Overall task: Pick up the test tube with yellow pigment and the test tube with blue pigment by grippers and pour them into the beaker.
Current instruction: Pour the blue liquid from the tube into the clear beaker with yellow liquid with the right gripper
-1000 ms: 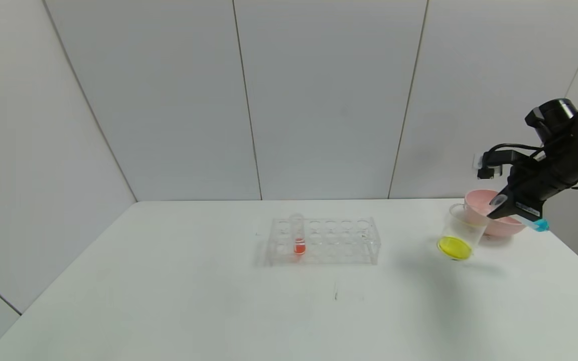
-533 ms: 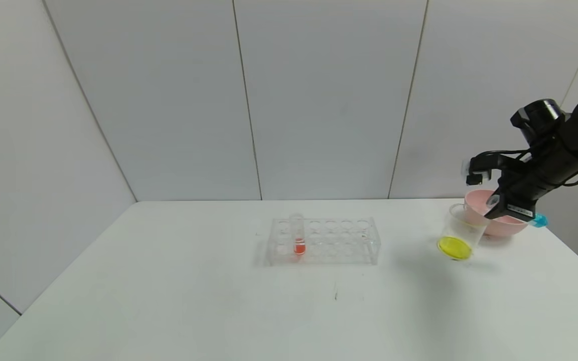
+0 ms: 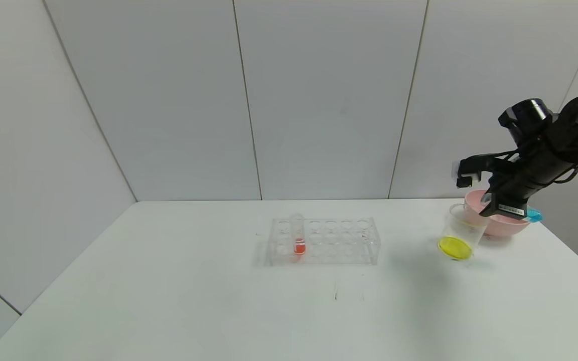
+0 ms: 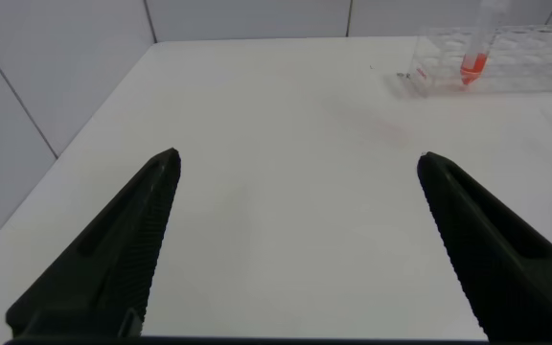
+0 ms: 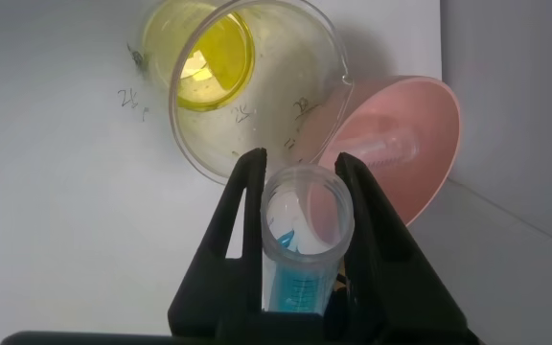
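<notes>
At the right edge of the head view, the right gripper (image 3: 507,208) has its two fingers clamped on the blue tube (image 5: 300,259), holding it tipped on its side with the open mouth toward the cup (image 3: 462,231), probably so the blue can run in. The cup stands just in front of the pink bowl (image 3: 499,226) and already has yellow in its bottom, and a clear tube, likely the yellow one, lies in the bowl. The left gripper (image 4: 295,240) waits low at the left side of the table (image 3: 219,301) with its jaws wide apart and nothing in them, far from the rack (image 3: 325,240) and its red tube (image 3: 298,235).
</notes>
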